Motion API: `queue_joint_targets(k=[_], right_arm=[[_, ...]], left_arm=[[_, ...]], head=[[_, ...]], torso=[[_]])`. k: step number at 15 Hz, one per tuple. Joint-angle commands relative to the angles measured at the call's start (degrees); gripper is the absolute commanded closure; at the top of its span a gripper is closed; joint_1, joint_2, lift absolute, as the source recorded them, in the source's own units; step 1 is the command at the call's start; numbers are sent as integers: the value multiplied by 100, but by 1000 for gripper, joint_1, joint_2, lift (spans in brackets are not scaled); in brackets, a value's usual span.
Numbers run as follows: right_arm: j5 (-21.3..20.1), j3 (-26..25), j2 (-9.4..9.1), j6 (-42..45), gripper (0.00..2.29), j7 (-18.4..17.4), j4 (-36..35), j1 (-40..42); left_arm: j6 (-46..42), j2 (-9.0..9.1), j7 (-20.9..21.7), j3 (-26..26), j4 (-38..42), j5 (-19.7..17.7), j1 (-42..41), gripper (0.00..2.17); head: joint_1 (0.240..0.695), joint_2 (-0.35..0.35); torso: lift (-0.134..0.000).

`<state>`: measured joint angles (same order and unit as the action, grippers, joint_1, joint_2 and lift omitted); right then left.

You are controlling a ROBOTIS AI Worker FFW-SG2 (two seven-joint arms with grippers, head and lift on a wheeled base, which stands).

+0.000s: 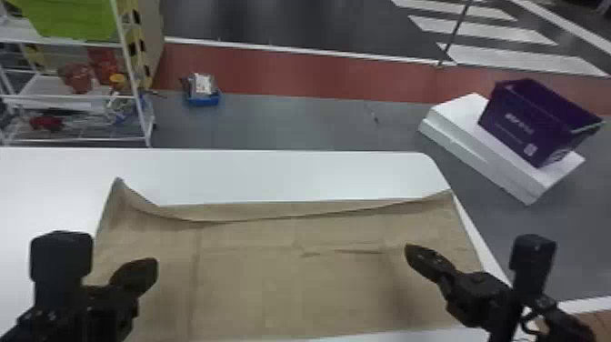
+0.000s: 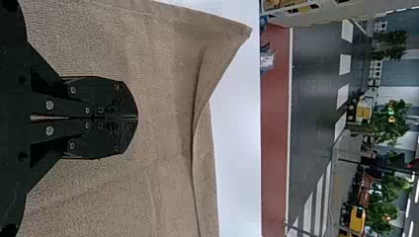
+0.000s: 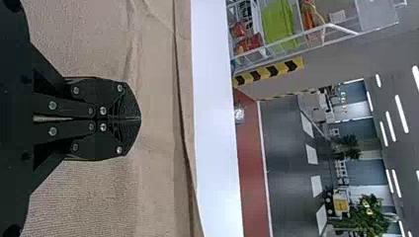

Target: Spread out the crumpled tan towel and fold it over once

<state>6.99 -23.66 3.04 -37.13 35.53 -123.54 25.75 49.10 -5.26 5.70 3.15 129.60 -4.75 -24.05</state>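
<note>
One tan towel (image 1: 291,282) lies spread over the white table (image 1: 272,175), its far side curled along a long crease and short of the table's far edge. Its far left corner rises to a point; the far right one reaches the table's right edge. The left pincer (image 1: 153,267) is clenched above the towel's left part, the right pincer (image 1: 410,252), also clenched, above its right part. Beyond the table's right edge, a purple crate (image 1: 513,125) sits on a white block (image 1: 482,157).
</note>
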Motion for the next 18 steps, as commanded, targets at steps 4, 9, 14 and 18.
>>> queue_joint_targets(k=[4, 9, 14, 18], right_arm=[[-366, 248, 38, -291, 1895, -11, 111, -88], [-339, 274, 56, -326, 1895, 7, 84, -79], [-242, 283, 117, -326, 1895, 16, 93, -123], [-234, 283, 144, -344, 1895, 24, 102, -237]], left_arm=[[-9, -124, -34, 45, -110, 132, -91, 1831], [26, -177, -122, -25, -31, 185, -311, 1831], [-44, -282, -236, -113, -110, 290, -531, 1831], [-115, -282, -245, -447, 57, 273, -856, 1831]], head=[[695, -187], [695, -160], [695, -138], [695, -106]], torso=[[-124], [-124], [-124], [-124]])
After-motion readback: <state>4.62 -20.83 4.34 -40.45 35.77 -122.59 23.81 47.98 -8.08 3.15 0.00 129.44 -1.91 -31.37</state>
